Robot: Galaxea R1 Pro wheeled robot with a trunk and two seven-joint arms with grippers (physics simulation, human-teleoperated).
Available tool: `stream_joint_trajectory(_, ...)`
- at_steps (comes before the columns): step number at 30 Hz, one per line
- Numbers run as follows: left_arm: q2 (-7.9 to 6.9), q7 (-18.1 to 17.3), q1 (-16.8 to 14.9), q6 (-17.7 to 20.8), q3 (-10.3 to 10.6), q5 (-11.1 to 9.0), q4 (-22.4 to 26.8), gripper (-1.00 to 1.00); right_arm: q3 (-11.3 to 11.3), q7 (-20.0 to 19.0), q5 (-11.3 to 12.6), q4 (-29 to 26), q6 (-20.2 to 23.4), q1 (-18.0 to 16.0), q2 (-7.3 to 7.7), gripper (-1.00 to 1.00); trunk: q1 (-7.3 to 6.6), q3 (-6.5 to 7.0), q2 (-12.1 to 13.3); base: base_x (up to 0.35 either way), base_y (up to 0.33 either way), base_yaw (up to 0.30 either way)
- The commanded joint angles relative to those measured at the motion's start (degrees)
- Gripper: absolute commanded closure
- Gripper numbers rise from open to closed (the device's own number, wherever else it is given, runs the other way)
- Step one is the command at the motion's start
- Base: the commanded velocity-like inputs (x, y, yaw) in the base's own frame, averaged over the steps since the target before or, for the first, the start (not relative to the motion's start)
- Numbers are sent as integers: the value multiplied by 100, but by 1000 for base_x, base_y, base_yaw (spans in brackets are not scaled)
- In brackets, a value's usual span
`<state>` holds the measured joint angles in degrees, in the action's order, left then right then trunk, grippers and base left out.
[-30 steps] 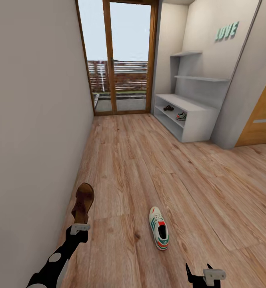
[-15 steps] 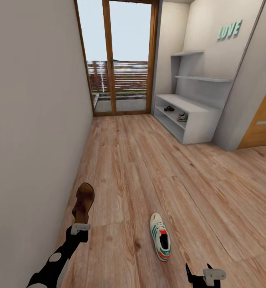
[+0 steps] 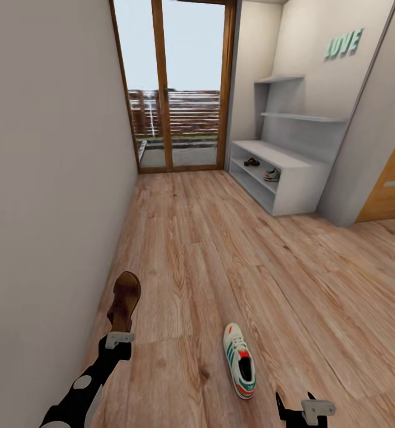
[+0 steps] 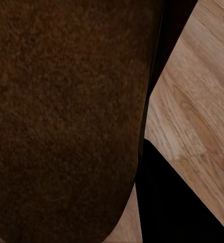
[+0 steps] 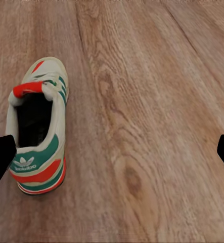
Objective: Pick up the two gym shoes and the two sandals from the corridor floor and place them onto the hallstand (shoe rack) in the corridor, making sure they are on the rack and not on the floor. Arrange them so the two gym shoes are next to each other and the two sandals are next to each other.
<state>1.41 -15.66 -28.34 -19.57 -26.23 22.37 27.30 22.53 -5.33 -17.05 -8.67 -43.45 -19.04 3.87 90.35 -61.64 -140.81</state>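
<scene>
— So where does the brown leather sandal with the tan footbed [image 3: 124,300] sit?

— Clamped in the left gripper [image 3: 119,339], toe up, lifted off the light wood-plank corridor floor [image 3: 221,255]. The white lace-up gym shoe with green stripes and a red-orange heel [image 3: 239,360] lies on the floor just ahead and inboard of the right gripper [image 3: 296,405], whose fingers stand apart, empty.

— What could go wrong?

— I judge the grip is only on the heel end, so a swing could tip the sandal out. The plain pale wall [image 3: 49,178] runs close outboard of the left gripper; a scrape there could knock it loose.

— And room to move?

— Plenty inboard and ahead. The pale grey-white hallstand with stepped shelves [image 3: 280,172] stands far ahead of the right gripper, one sandal and one gym shoe already on its shelf.
</scene>
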Motion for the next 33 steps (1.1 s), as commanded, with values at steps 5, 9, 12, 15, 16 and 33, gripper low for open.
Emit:
stream_joint_trajectory(5, 14, -43, -3, -20, -49, 54, 3, 100, 49, -56, -7, 3, -17, -4, 0, -100, 1, -5, -2, 74, 0, 0)
stream_joint_trajectory(9, 35, -56, -4, -23, -43, 60, 2, 100, 37, -63, -27, -3, -8, -4, -6, -100, 1, -5, -2, 18, 0, 0)
stream_joint_trajectory(12, 92, -55, -109, 17, -47, 50, 2, 100, -7, -72, -44, -114, 118, -10, -16, -100, 1, -5, -2, 4, 0, 0)
stream_joint_trajectory(15, 219, -47, -384, 90, -24, 49, -2, 100, -16, -73, -36, -468, 617, -16, -34, -100, 1, -5, -2, 0, 0, 0)
stream_joint_trajectory(16, 238, -46, -456, 108, -20, 50, -8, 100, -17, -73, -34, -558, 768, -22, -39, -100, 1, -5, -2, 0, 0, 0)
stream_joint_trajectory(33, 538, -57, -1870, 1700, 342, 73, 9, 100, -1235, -86, -7, -3236, 4492, -529, -970, -100, 1, -5, -2, 0, 0, 0)
